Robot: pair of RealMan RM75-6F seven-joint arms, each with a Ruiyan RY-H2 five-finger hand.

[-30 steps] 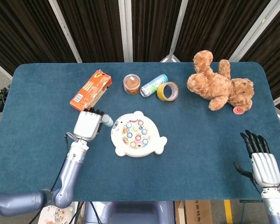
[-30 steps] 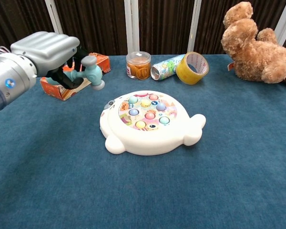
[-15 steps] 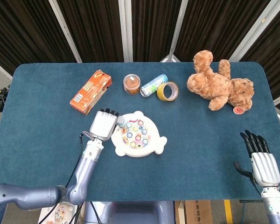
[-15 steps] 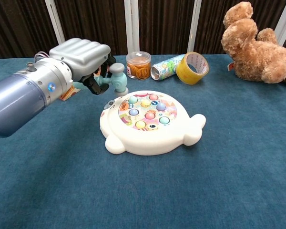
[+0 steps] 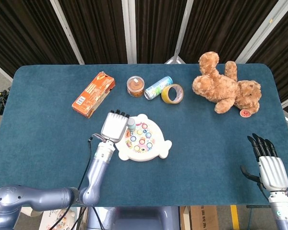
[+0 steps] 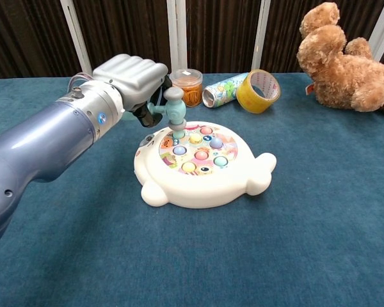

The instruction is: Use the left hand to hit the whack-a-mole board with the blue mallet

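1. Dark curtains with pale uprights hang behind a table (image 5: 48,143) covered in deep blue cloth, and everything lies on that cloth.
2. At the board's left edge, the left hand (image 5: 114,126) has its fingers curled tight around the handle of the blue mallet (image 6: 173,107).
3. In the chest view the mallet's head stands upright over the board's far-left buttons, its lower face on or just above a pale blue button; whether it actually touches cannot be told.
4. Directly under the mallet, the whack-a-mole board (image 5: 145,140) is a white, seal-shaped toy with a ring of pastel buttons on top, lying flat near the middle of the table.
5. Beyond the left hand, toward the far left, an orange box (image 5: 93,93) lies flat at a slant.
6. Behind the board sit a clear jar (image 5: 135,86) with orange contents, a drinks can (image 5: 158,87) on its side just right of it, and a roll of yellow tape (image 5: 172,93) touching the can's end.
7. Far right, a brown teddy bear (image 5: 225,89) sprawls on the cloth, with a small red disc (image 5: 245,113) just beside its lower edge.
8. At the table's near right corner, well apart from everything, the right hand (image 5: 270,165) holds nothing, its dark fingers straight and pointing away from the robot, slightly spread.
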